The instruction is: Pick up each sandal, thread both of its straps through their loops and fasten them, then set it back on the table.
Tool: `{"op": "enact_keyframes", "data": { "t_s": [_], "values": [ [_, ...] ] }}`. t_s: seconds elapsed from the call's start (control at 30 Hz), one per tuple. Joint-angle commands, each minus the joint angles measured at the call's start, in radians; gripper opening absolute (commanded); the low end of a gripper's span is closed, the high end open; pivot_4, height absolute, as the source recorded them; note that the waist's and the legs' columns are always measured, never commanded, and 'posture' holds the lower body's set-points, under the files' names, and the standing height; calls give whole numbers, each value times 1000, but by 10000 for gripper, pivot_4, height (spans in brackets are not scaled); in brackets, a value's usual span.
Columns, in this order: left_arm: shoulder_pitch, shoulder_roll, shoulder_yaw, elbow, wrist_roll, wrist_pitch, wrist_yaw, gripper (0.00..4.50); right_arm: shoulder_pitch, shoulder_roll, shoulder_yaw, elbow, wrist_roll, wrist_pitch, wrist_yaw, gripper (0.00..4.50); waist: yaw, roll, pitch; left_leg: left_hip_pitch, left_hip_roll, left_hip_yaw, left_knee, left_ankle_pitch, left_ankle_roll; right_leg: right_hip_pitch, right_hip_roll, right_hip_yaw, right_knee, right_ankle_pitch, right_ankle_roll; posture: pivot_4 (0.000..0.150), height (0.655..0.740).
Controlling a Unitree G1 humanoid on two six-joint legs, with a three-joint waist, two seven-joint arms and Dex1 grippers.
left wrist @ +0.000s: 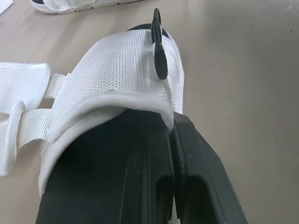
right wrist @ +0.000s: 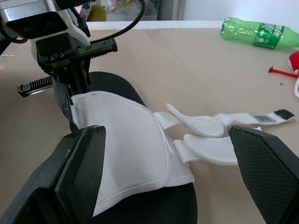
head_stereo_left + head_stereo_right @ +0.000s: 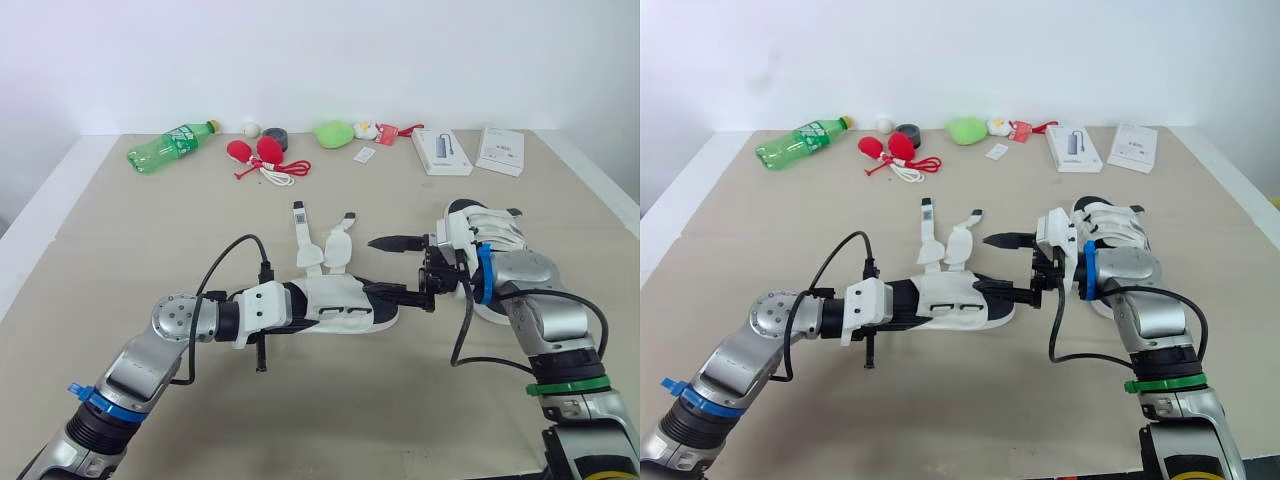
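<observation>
Left claw (image 1: 172,128): fingers pinched almost shut on the rim of the sandal's (image 3: 345,305) white upper at the heel end; I judge this grip is there to steady the shoe and keep its strap side open to my other arm.

Right claw (image 3: 375,266): spread wide, holding nothing; one finger sits above the toe end and the other level with it, out past the shoe's far side; I read this as the approach to a strap, not yet a grasp.

Sandal: mid-bench, lying lengthwise between my two arms; I cannot tell whether the sole rests on the bench (image 3: 120,250) or hangs just clear of it; the upper is a coarse white mesh with a padded, rolled edge; the sole is black, smooth and rounded at the toe.

Straps (image 3: 322,240): two, both unfastened, fanned out toward the far side of the shoe; flat white webbing ending in broader soft tabs, limp enough that they will likely flop when lifted; the black loops (image 1: 159,56) stand upright on the opposite flank, thin and hard-looking, with nothing threaded through them.

Second sandal (image 3: 495,232): on the bench just behind my right forearm, the same white make.

Far edge: a green plastic bottle (image 3: 170,145) on its side, well apart from the work.
</observation>
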Motion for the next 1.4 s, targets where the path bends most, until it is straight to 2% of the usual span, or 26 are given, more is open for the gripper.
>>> {"op": "enact_keyframes", "data": {
  "t_s": [0.03, 0.17, 0.27, 0.33, 0.53, 0.63, 0.73, 0.87, 0.9, 0.97, 1.0, 1.03, 1.1, 1.17, 1.4],
  "values": [
    [-26, 14, -6, -35, -46, 9, -56, 351, -14, -6, -14, -9, 3, -18, 8, 45000, 0, 0, 0, 0, 0, 0, 0, 0, 0, 0, 0, 0, 0, 0, 0, 1500, 7400],
    [-37, 33, -1, -42, -109, 18, -137, 13528, -10, -8, -13, -9, -3, -22, 8, 45000, 0, 0, 0, 0, 0, 0, 0, 0, 0, 0, 0, 0, 0, 0, 0, 1500, 7400],
    [-53, 51, 10, -46, -149, 47, -176, 29716, -13, -10, -13, -2, -8, -23, 10, 45000, 0, 0, 0, 0, 0, 0, 0, 0, 0, 0, 0, 0, 0, 0, 0, 1500, 7400],
    [-77, 78, 22, -36, -181, 83, -214, 36914, -16, -11, -14, 4, -11, -24, 11, 45000, 0, 0, 0, 0, 0, 0, 0, 0, 0, 0, 0, 0, 0, 0, 0, 1500, 7400],
    [-198, 222, 101, -15, -431, 413, -360, 36914, -16, -23, -14, 30, -37, -48, 12, 45000, -1, -1, 0, 0, 0, 0, 1, 0, 0, 0, 1, 0, 1, 0, 0, 1500, 7400],
    [-234, 260, 127, 62, -434, 428, -380, 36914, -9, -37, -7, 47, -61, -62, 16, 45000, -2, 0, 1, 0, 0, 0, 0, 0, 0, 0, 1, 0, 1, -1, 1, 1500, 7400],
    [-294, 213, 153, 243, -362, 375, -300, 36914, 19, -46, -6, 44, -64, -103, 45, 45000, 0, 0, 1, 0, 0, -1, 0, 0, 0, 0, 2, 0, 1, -2, 1, 1500, 7400],
    [-366, 76, 193, 402, -284, 309, -97, 38468, 71, -74, 31, 45, -109, -180, 91, 35185, 6, 0, 1, 0, -1, -2, 1, 0, 0, 1, 1, 0, 1, -2, 1, 1500, 7400],
    [-372, 47, 201, 417, -274, 304, -56, 38468, 76, -72, 33, 45, -111, -189, 93, 30812, 5, 0, 1, -1, -2, -1, 2, 0, 1, 0, 0, 0, 0, -1, 3, 1500, 7400],
    [-363, 11, 205, 412, -275, 320, -27, 38468, 82, -68, 40, 40, -107, -183, 95, 24687, 1, 0, 1, -2, -2, 0, 2, -1, 1, 0, 0, 1, 0, -1, 4, 1500, 7400],
    [-357, 0, 204, 407, -276, 328, -19, 38468, 84, -67, 43, 39, -105, -176, 96, 19535, -1, 0, 1, -2, -3, 0, 3, -1, 2, 0, -1, 2, 0, -1, 4, 1500, 7400],
    [-353, -5, 197, 403, -279, 356, -13, 38468, 78, -65, 44, 49, -112, -184, 92, 16937, -2, 0, 1, -2, -2, 0, 3, -1, 2, 0, 0, 2, 1, -1, 4, 1500, 7400],
    [-351, -12, 196, 403, -294, 408, -3, 38468, 66, -61, 45, 64, -119, -187, 88, 7734, -2, 0, 1, -1, -2, 0, 2, -1, 2, 0, 0, 2, 1, 2, -1, 1500, 7400],
    [-353, -11, 195, 406, -308, 462, -4, 38468, 55, -58, 47, 72, -123, -185, 86, 431, -2, 0, 1, -1, -1, -1, 2, -1, 1, 0, 2, 2, 1, 2, -1, 1500, 7400],
    [-381, -29, 193, 433, -331, 567, -8, 38468, 30, -30, 72, 53, -133, -172, 85, 431, -1, 0, 1, 0, -1, -1, 3, 0, 0, 0, 2, 2, 2, 1, 2, 1500, 7400]
  ]
}}
